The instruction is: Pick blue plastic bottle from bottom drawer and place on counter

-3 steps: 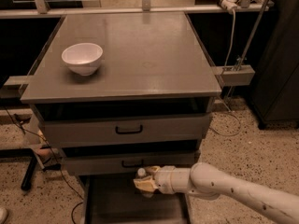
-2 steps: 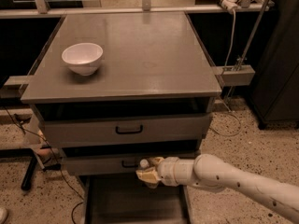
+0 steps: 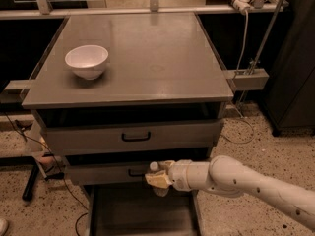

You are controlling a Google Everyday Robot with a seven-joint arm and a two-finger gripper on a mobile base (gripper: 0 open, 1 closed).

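My gripper (image 3: pixel 158 177) is shut on the plastic bottle (image 3: pixel 155 173), whose white cap (image 3: pixel 154 166) shows just above the fingers; most of its body is hidden by them. The gripper holds it in front of the middle drawer front (image 3: pixel 106 173), above the open bottom drawer (image 3: pixel 140 213). My white arm (image 3: pixel 246 183) reaches in from the lower right. The grey counter (image 3: pixel 147 58) lies well above the gripper.
A white bowl (image 3: pixel 87 60) stands on the counter's left side. The upper drawer front (image 3: pixel 133 136) has a black handle. A dark cabinet (image 3: pixel 295 58) stands at the right. Cables (image 3: pixel 34 146) trail on the speckled floor at the left.
The gripper has risen with the bottle from just above the bottom drawer to the level of the middle drawer front, and moved slightly to the right.
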